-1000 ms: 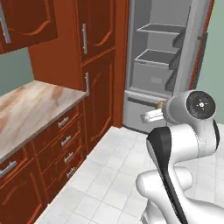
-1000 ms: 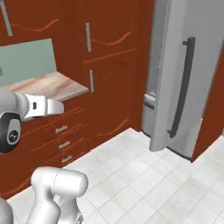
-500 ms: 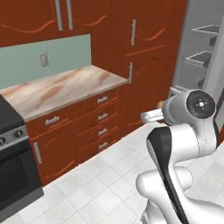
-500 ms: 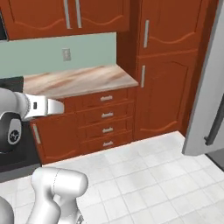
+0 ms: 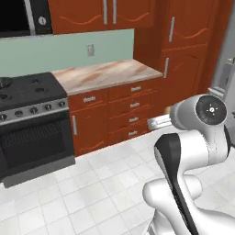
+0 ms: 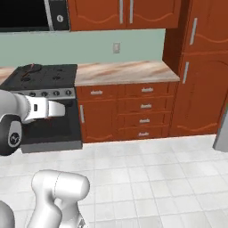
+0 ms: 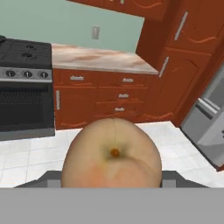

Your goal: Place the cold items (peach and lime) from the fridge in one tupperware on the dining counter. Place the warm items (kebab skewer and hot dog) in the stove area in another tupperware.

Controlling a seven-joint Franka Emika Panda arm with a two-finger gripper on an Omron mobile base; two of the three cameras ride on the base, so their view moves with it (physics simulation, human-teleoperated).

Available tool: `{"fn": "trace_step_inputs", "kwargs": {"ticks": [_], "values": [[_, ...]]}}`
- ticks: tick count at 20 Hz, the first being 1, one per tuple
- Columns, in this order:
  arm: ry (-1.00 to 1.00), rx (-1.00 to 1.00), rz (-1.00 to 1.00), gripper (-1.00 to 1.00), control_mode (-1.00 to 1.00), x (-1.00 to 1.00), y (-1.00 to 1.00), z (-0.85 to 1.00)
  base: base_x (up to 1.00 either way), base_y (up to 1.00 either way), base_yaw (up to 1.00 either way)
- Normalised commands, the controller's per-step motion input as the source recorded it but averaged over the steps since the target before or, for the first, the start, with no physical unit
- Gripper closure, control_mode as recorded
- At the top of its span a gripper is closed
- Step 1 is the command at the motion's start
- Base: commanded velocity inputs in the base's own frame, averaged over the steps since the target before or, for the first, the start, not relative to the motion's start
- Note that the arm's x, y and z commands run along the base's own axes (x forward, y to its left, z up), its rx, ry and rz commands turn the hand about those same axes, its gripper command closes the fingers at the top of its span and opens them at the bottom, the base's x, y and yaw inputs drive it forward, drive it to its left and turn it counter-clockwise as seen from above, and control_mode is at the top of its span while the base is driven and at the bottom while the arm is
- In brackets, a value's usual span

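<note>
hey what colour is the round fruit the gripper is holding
The round peach is pale tan-orange with a pinkish blush, seen best in the hand view.

Readable text: none in any view.
Black stove (image 5: 32,119) with its row of round knobs: the knobs carry no markings that can be made out.
Dark microwave above the stove (image 5: 20,17): one round white dial at its right edge, no legible figures on it.
Pale wall outlet on the green backsplash, right of the stove (image 5: 91,49): blank.
Red-brown cabinet fronts right of the stove (image 6: 133,111): plain metal handles, no labels.
</note>
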Motion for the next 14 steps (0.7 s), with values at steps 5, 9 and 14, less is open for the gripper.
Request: {"fn": "trace_step_inputs", "kwargs": {"ticks": [5, 9, 14], "values": [[0.0, 0.0, 0.0, 1.0, 1.0, 0.0, 0.0, 0.0, -0.96, 0.41, 0.52], [0.0, 0.0, 0.0, 1.0, 1.0, 0.0, 0.0, 0.0, -0.79, 0.45, 0.62], [0.0, 0.0, 0.0, 1.0, 1.0, 0.0, 0.0, 0.0, -0.73, 0.43, 0.65]]}}
